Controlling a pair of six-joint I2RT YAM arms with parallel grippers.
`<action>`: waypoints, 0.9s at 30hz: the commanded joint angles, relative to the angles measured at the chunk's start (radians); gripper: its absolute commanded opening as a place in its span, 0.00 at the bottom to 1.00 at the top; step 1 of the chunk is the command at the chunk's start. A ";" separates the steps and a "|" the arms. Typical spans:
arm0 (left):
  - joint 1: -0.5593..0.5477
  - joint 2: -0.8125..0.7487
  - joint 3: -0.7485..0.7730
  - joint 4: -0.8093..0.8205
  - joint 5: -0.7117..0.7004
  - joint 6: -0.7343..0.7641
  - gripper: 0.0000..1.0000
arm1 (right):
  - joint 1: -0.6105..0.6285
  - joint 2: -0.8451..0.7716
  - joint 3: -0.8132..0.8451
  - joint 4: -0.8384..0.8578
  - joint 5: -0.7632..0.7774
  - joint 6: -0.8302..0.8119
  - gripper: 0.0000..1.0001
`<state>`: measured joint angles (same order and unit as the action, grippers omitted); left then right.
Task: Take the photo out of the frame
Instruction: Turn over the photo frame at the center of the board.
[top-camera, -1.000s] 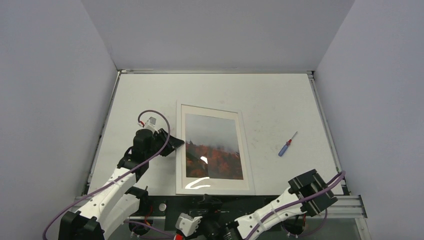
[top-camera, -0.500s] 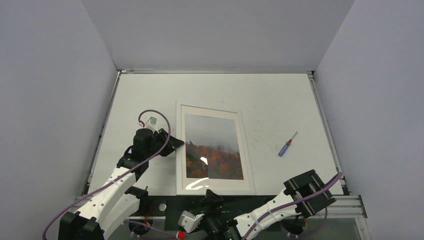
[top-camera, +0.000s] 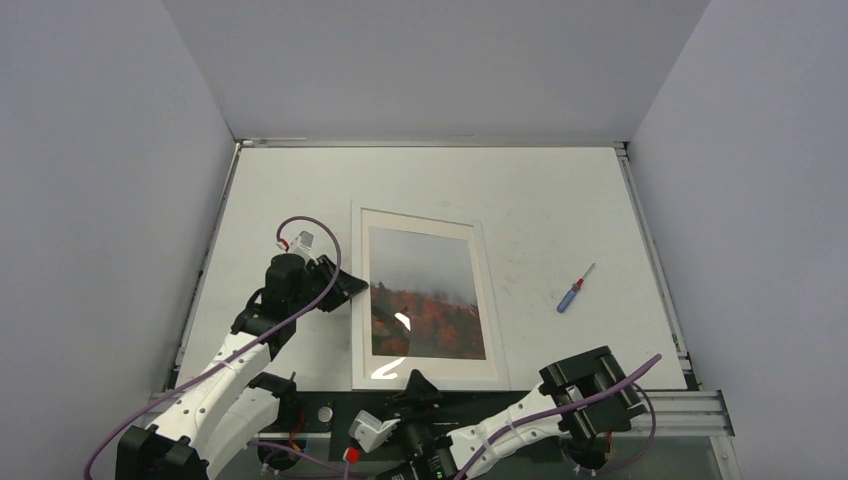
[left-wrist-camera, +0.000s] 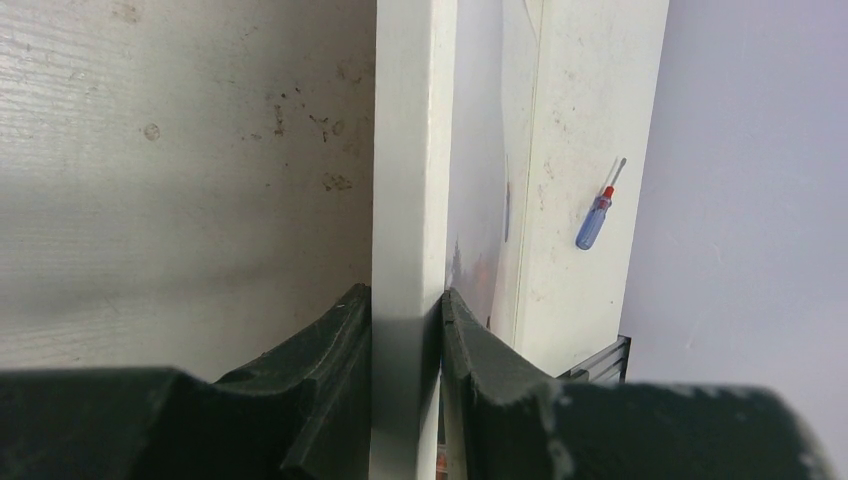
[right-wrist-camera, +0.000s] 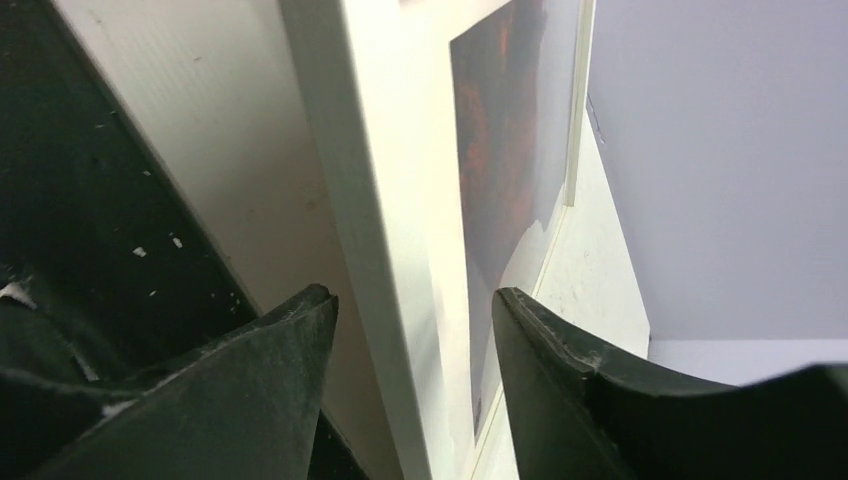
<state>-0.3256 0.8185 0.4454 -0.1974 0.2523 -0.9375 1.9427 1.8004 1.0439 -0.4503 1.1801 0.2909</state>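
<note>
The frame (top-camera: 428, 221) is held tilted mid-table, its left side raised off the table, glossy front up, with the photo (top-camera: 425, 290) of grey sky and orange-red trees inside it. My left gripper (top-camera: 352, 288) is shut on the frame's left border strip; in the left wrist view the two fingers pinch the white edge (left-wrist-camera: 405, 200) at the gripper (left-wrist-camera: 405, 310). My right gripper (top-camera: 418, 385) is open at the frame's near edge. In the right wrist view its jaws (right-wrist-camera: 412, 295) straddle the white edge (right-wrist-camera: 370, 200) with gaps on both sides, and the photo (right-wrist-camera: 505, 130) shows beyond.
A small red-and-blue screwdriver (top-camera: 572, 292) lies on the table right of the frame, and also shows in the left wrist view (left-wrist-camera: 595, 220). Grey walls enclose the table on three sides. A black rail runs along the near edge.
My right arm has swung left and its open gripper has come up around the frame's near edge. The left gripper keeps its hold on the left border.
</note>
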 joint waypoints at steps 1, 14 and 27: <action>0.004 0.006 0.029 -0.060 0.007 0.035 0.00 | -0.028 -0.022 -0.002 -0.002 0.066 -0.017 0.50; 0.004 -0.005 0.008 0.022 0.057 0.023 0.05 | -0.030 -0.067 -0.028 0.073 0.099 -0.012 0.13; 0.004 0.045 -0.055 0.224 0.129 -0.036 0.42 | -0.021 -0.119 -0.078 0.186 0.051 -0.080 0.04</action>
<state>-0.3199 0.8440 0.3969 -0.1028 0.3313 -0.9646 1.9190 1.7409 0.9615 -0.3443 1.1816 0.1871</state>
